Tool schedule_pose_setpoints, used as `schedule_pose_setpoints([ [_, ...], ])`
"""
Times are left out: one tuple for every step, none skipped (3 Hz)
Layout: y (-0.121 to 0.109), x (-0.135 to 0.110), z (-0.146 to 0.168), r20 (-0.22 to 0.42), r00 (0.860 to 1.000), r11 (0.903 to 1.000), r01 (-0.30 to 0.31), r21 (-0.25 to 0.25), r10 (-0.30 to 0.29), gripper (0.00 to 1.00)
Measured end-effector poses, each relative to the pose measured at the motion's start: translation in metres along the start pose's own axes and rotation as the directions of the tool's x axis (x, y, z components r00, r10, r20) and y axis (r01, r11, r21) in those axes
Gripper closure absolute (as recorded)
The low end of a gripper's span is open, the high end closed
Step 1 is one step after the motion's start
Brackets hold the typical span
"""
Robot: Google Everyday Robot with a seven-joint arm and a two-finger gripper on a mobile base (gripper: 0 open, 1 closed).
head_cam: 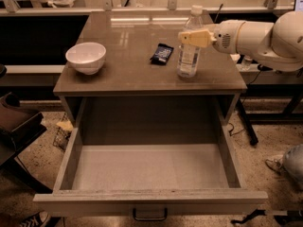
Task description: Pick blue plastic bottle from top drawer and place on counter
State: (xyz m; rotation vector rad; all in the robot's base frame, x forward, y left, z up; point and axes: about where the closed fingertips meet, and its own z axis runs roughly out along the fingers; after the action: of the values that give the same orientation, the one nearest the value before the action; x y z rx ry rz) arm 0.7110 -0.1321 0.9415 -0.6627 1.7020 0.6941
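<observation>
So this one's looking nearly wrapped up. The blue plastic bottle (188,63) is held slightly tilted just over the table (128,72), over toward the right side, near the front edge, with its base not looking like it's resting flat on the surface yet. The top drawer (147,197) is hanging wide open below with nothing showing on its pale floor, so the pick-out part is done as far as I can see.

The gripper (189,38) is reaching in from the right at the bottle's shoulder, just under the white cap. One of the fingers (198,38) is lying across the front of the bottle and the other is hiding behind it, so to me they're looking clamped on the bottle rather than let go. My read: what's left is setting the bottle down, letting go and backing the arm off without tipping it.

As for writing, I'm not getting much. The bottle's pale label band is showing no text I can make out. There's a small dark packet (162,54) sitting just left of the bottle with some bluish print on it, also unreadable. The white bowl (85,57) on the left is plain.
</observation>
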Motion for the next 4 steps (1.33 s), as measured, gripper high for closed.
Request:
schedule_pose_setpoints([
  [-0.0154,0.0085,0.0233,0.116,0.991,0.9976,0.055,0.043,-0.06,1.0],
  [-0.0153,0.0083,0.0232,0.116,0.991,0.9976,0.055,0.043,-0.06,1.0],
  [-0.0153,0.008,0.0232,0.116,0.991,0.9976,0.055,0.043,-0.06,1.0],
  [-0.0153,0.0075,0.0231,0.116,0.991,0.9975,0.055,0.043,-0.06,1.0],
])
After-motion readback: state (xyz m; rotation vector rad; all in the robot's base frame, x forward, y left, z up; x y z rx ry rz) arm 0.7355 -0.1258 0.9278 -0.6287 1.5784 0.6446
